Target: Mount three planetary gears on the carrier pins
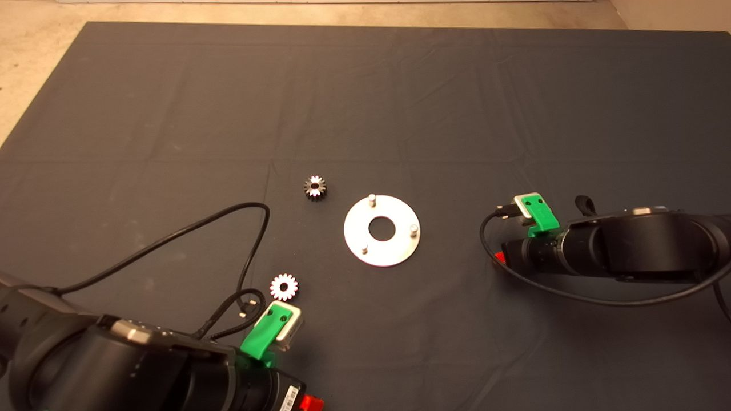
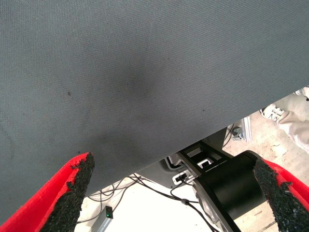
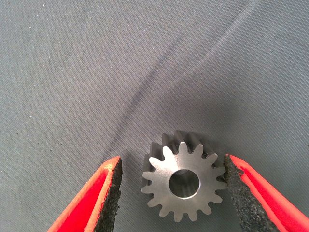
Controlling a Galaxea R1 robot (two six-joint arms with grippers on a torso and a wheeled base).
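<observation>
From above, the disc with three carrier pins lies mid-mat, two gears just left of it. Left gripper's fingers are wide apart, holding nothing. Right gripper's fingers stand open around a third gear.

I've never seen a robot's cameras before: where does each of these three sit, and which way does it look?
Head view: above, looking down at the mat, carrier disc and both arms.
Left wrist view: on the left arm, facing the mat's edge and the floor beyond; open left gripper shows.
Right wrist view: on the right arm, facing a gear between the open right gripper.
All share the mat.
</observation>
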